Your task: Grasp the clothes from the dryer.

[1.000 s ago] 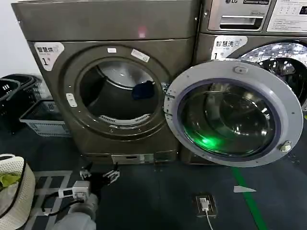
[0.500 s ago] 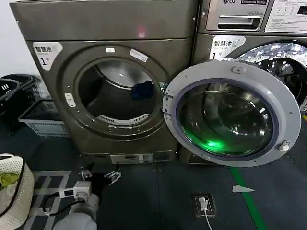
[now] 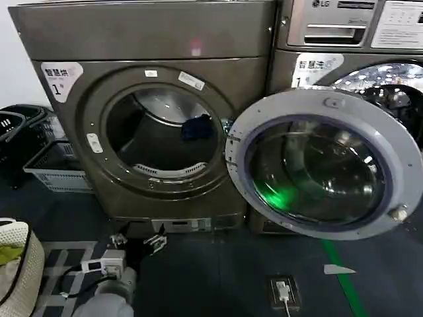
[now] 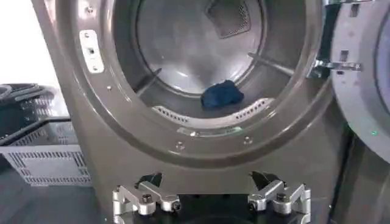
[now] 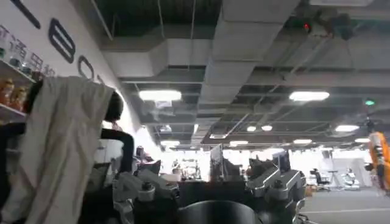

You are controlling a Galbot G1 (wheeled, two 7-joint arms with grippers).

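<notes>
Navy clothes (image 4: 222, 95) lie inside dryer (image 3: 132, 39) drum, mouth unobstructed (door (image 3: 324, 165) swung aside). Left gripper (image 4: 211, 196) below mouth, fingers spread; right gripper (image 5: 210, 190) fingers spread, aimed ceilingward.

Left arm low in the head view, forearm reaching forward, left tool (image 3: 137, 242) at its end near floor level. Left wrist view: left tool (image 4: 210, 181), both fingers (image 4: 146, 193) spread wide apart, nothing between them. Right wrist view: right tool (image 5: 207, 182) pointed upward, fingers (image 5: 277, 182) likewise spread, nothing held.
</notes>
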